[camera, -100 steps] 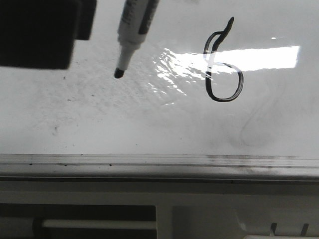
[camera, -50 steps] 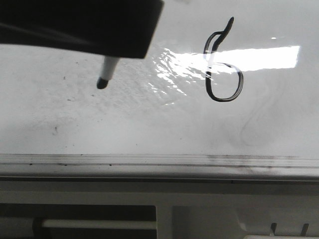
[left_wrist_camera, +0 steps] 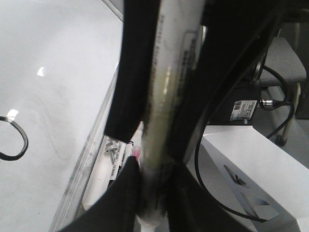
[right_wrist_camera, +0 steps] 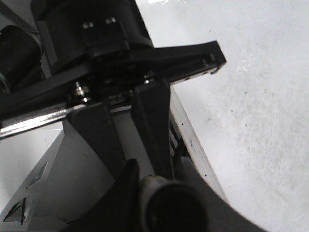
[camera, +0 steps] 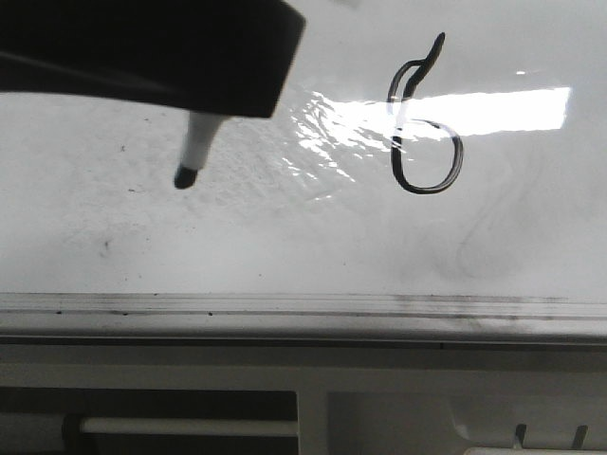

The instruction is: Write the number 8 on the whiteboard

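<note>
The whiteboard (camera: 285, 237) is glossy white with grey smudges and a bright reflection. The number 8 (camera: 425, 133) is drawn in black at the upper right, a narrow slanted loop over a rounder one; its lower loop shows in the left wrist view (left_wrist_camera: 17, 142). My left gripper (left_wrist_camera: 154, 193) is shut on the marker (left_wrist_camera: 166, 96). In the front view the marker's black tip (camera: 185, 176) points at the board, left of the figure, and a dark gripper body (camera: 142, 47) hides its barrel. My right gripper (right_wrist_camera: 169, 193) is shut on a dark round cap (right_wrist_camera: 176, 208).
The board's metal-edged frame (camera: 303, 308) runs along the bottom. Below it are a tray with spare markers (left_wrist_camera: 113, 159) and a white shelf with slots (camera: 541, 431). A white box with black marks (left_wrist_camera: 251, 169) and cables lie beside the board.
The marker tip has moved left and down, away from the figure. A dark gripper body has come over the marker's barrel. The drawn figure is unchanged.
</note>
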### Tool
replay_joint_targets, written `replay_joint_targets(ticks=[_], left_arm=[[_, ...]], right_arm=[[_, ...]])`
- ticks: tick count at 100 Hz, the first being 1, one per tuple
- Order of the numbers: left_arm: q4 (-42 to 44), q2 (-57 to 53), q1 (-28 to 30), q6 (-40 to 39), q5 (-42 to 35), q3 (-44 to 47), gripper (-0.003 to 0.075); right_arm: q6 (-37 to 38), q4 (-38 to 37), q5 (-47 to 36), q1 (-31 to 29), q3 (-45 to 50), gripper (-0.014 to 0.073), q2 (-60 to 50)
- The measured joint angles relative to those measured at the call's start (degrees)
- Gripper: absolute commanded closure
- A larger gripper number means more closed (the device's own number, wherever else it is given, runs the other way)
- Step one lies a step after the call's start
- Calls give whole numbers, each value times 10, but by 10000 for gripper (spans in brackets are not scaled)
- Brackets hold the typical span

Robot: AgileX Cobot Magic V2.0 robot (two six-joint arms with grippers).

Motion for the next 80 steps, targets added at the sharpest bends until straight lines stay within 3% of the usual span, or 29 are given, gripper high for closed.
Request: replay_joint_targets(ticks=[9,16,43,60,80], left_arm=[[-4,0,0,-9,1,0,741],[-4,0,0,-11,1,0,741],[-5,0,0,-17,1,0,741],[-2,0,0,-70,-39,9,741],[-3,0,0,-163,-155,18,741]], right_arm=[[-2,-3,-15,0,0,167,0],[-3,-8,-25,0,-1,83,-5],[-4,-53,-41,0,-17,97,-61],[-5,-72,-40,-9,-28,209,-92],[-5,-75,-37,-49,-29,518,-112]])
